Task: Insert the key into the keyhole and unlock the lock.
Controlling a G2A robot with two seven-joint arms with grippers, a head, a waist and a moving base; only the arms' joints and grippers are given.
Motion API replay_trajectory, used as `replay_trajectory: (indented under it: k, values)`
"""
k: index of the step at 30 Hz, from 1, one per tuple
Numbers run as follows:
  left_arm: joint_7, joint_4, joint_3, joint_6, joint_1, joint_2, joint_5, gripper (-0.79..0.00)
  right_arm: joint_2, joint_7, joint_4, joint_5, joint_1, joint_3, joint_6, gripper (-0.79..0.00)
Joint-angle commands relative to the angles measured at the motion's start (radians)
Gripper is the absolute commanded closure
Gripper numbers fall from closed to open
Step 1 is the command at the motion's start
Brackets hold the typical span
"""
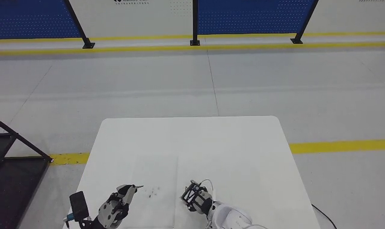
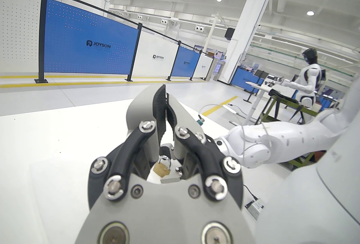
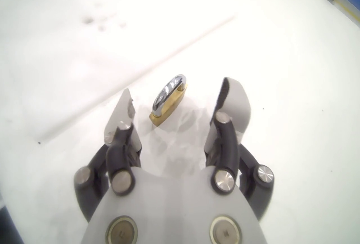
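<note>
Both arms sit low by the near edge of the white desk (image 1: pixel 210 145), well apart from its far edge. The right gripper (image 3: pixel 177 96) is spread wide, one finger on either side of the small brass lock (image 3: pixel 168 103), and neither finger seems to touch it; the lock stands on edge on the desk with its chrome shackle uppermost. I read that stance as a bracket ready to clamp the body, so that it cannot skid or turn when the key pushes in.

The left gripper (image 2: pixel 166 106) is pressed together at the tips; seen from above, a thin dark sliver juts from it toward the other arm. I take that for the key (image 1: pixel 138 187), though it is too small to be sure; held out past the fingertips like that, it would have free length to enter the keyhole. I cannot tell which face of the lock carries the keyhole.

The two grippers are near each other, with a strip of desk marked by a few dark specks (image 1: pixel 150 193) between them. The near edge lies just behind both wrists, so the room to move is forward and sideways over the white top, not back.
</note>
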Motion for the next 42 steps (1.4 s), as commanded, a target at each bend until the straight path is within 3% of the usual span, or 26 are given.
replay_trajectory:
  k: [1,3,4,15,29,42]
  values:
    - [0.000,0.000,0.000,0.000,0.000,0.000,0.000,0.000,-0.003,-0.003,0.009,0.003,0.007,-0.005,0.007,-0.215]
    - [0.000,0.000,0.000,0.000,0.000,0.000,0.000,0.000,-0.005,-0.006,0.013,0.005,0.012,-0.009,0.006,-0.102]
    - [0.000,0.000,0.000,0.000,0.000,0.000,0.000,0.000,-0.006,-0.008,0.014,0.008,0.013,-0.009,0.004,-0.003]
    - [0.000,0.000,0.000,0.000,0.000,0.000,0.000,0.000,0.019,-0.081,-0.094,0.040,-0.043,0.063,-0.026,0.000]
    - [0.000,0.000,0.000,0.000,0.000,0.000,0.000,0.000,0.111,-0.295,-0.411,0.180,-0.297,0.378,-0.291,0.000]
    - [0.000,0.000,0.000,0.000,0.000,0.000,0.000,0.000,0.112,-0.295,-0.416,0.190,-0.298,0.383,-0.286,0.000]
